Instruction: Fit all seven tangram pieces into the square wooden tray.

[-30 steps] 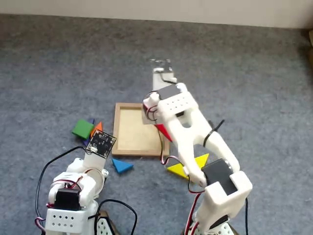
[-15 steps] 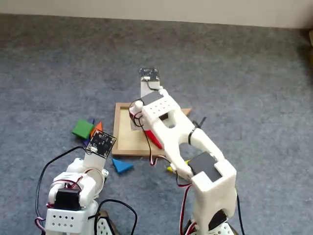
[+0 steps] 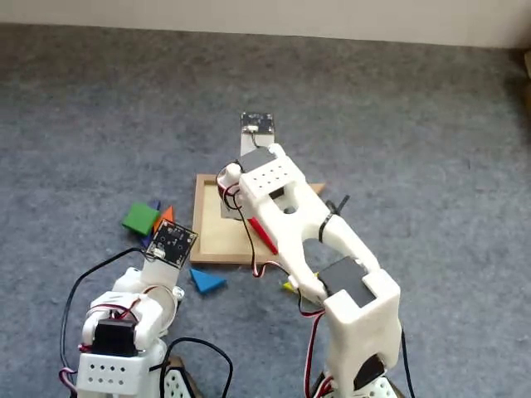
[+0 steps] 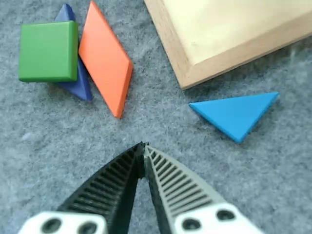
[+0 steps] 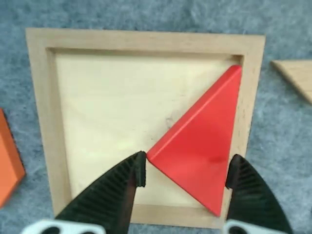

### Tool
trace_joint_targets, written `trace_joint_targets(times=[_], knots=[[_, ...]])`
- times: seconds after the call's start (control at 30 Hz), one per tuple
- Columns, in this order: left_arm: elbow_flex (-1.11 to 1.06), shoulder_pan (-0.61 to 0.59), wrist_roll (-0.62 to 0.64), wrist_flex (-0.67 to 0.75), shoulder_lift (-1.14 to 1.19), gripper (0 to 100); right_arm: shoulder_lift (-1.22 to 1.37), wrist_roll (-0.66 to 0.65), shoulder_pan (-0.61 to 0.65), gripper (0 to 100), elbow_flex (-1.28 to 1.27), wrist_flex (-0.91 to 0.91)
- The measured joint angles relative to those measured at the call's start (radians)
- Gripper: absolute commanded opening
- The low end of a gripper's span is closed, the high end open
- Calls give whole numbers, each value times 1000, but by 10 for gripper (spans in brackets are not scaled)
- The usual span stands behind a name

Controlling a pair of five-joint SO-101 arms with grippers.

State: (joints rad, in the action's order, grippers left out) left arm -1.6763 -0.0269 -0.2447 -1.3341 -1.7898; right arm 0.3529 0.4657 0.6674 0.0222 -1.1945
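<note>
While the right claw (image 5: 186,168) hangs over the square wooden tray (image 5: 146,41) with its jaws spread wide, the red triangle (image 5: 200,151) lies between the 2 fingertips, gripped by neither as far as can be seen; whether 1 tip brushes its nearest corner cannot be told. A short edge of the triangle runs slantwise across the tray floor away from the claw; 1 corner sits in the tray's far corner, and the corner nearest the claw overlaps the rim. Beyond the tray, on the side away from the left arm, a plain wooden triangle (image 5: 297,78) rests on the grey carpet (image 3: 431,124).

The left claw (image 4: 142,146) is closed, tip against tip, holding nothing, low over the carpet. Just ahead of its tips lies the orange parallelogram (image 4: 105,58), touching a dark blue piece (image 4: 80,83); the green square (image 4: 48,51) sits partly on top of that piece. Ahead and toward the right arm's side, the light blue triangle (image 4: 236,114) lies flat just beside the tray's corner. A yellow piece (image 3: 288,286) peeks out beside the right arm.
</note>
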Motion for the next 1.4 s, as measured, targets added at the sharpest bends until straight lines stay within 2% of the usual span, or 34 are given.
trace_joint_targets(times=[0.17, 0.33, 0.7, 0.97, 1.17, 1.3, 1.4], knots=[[0, 0, 0, 0, 0, 6, 0, 0, -14, 253, 0, -14], [0, 0, 0, 0, 0, 6, -14, -29, -38, 253, 64, -101], [0, 0, 0, 0, 0, 6, -275, -144, -117, 253, 57, -298], [0, 0, 0, 0, 0, 6, -563, -318, -184, 253, -278, -354], [0, 0, 0, 0, 0, 6, -753, -468, -187, 256, -634, -206], [0, 0, 0, 0, 0, 6, -756, -493, -187, 257, -798, -117], [0, 0, 0, 0, 0, 6, -695, -496, -201, 257, -824, -69]])
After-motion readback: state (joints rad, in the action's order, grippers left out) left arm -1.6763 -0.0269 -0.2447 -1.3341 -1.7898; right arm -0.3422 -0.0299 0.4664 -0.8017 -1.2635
